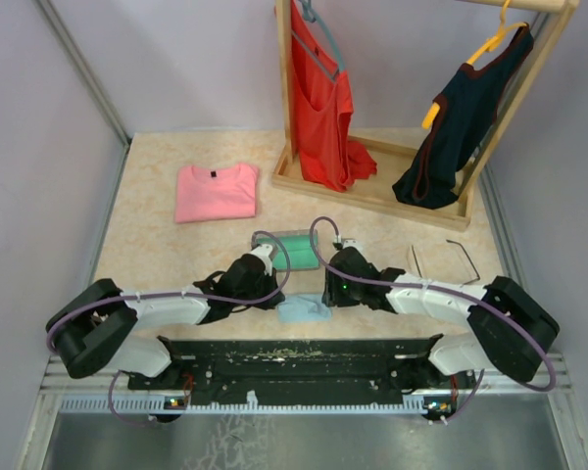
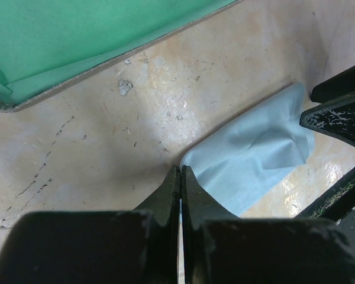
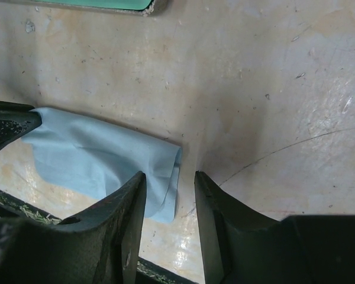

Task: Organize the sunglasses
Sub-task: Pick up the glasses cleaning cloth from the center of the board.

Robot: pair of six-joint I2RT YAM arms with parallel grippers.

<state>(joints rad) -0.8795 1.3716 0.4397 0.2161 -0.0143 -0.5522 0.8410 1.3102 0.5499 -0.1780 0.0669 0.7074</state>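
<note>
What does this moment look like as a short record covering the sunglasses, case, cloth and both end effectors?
sunglasses: on the table, far right, untouched
case: open, green lining showing, beyond the cloth
cloth: light blue, lying between both end effectors
left end effector: shut, tips at the cloth's corner
right end effector: open, at the cloth's other edge

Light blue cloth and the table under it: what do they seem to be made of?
The light blue cloth looks like thin, soft, matte fabric, perhaps microfibre: its edge curls in a soft fold. The table looks hard and glossy, beige and marbled, perhaps laminate: light glares on it and fine scratches show.
</note>
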